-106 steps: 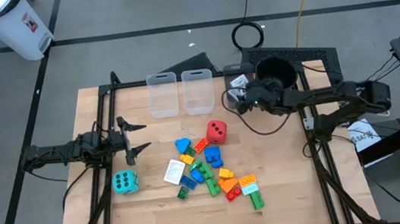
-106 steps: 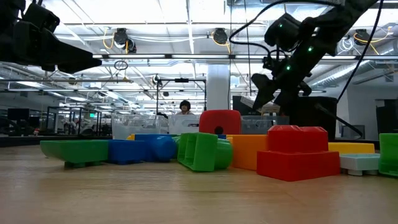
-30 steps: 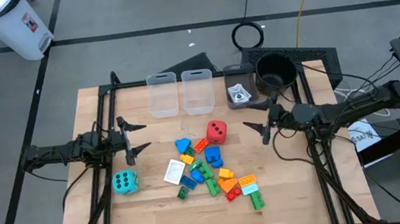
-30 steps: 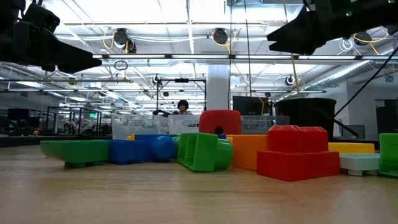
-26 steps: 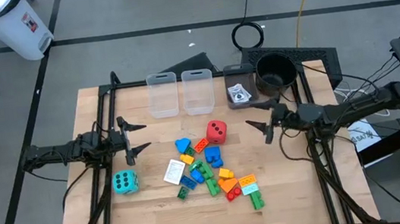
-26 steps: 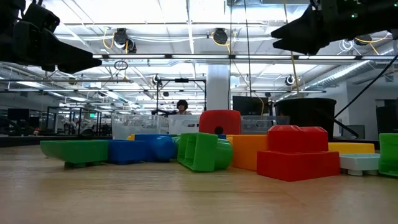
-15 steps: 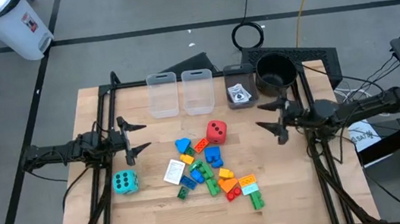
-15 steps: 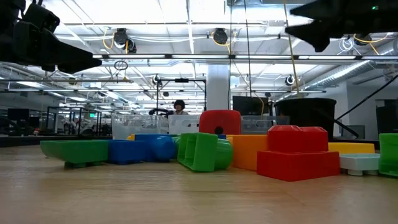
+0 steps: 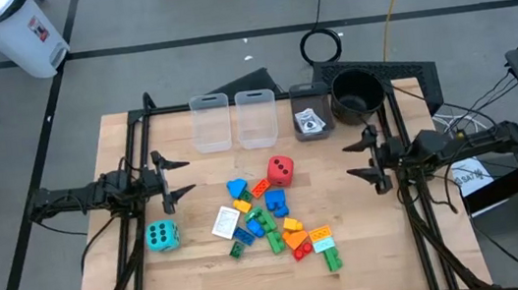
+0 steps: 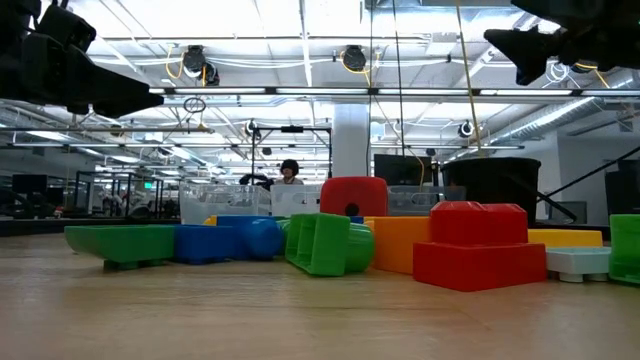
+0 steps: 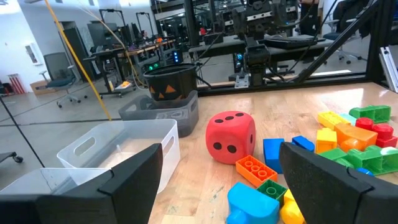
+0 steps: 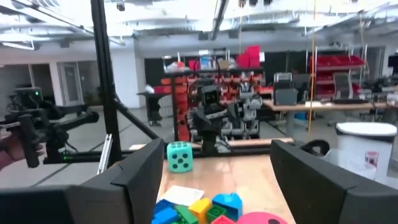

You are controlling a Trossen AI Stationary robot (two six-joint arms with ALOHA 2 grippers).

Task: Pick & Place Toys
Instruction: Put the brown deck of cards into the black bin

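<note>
Toys lie mid-tabletop between the left pincer and right pincer, both spread wide and empty.

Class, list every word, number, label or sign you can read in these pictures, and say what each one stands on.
No word or number reads clearly anywhere.
Red label on the white bin: too small to read.
Printed card: too small to read.
White tag: blurred.
Red die: black dots only, no numerals.
Black pot: an orange pumpkin face, no words.
</note>
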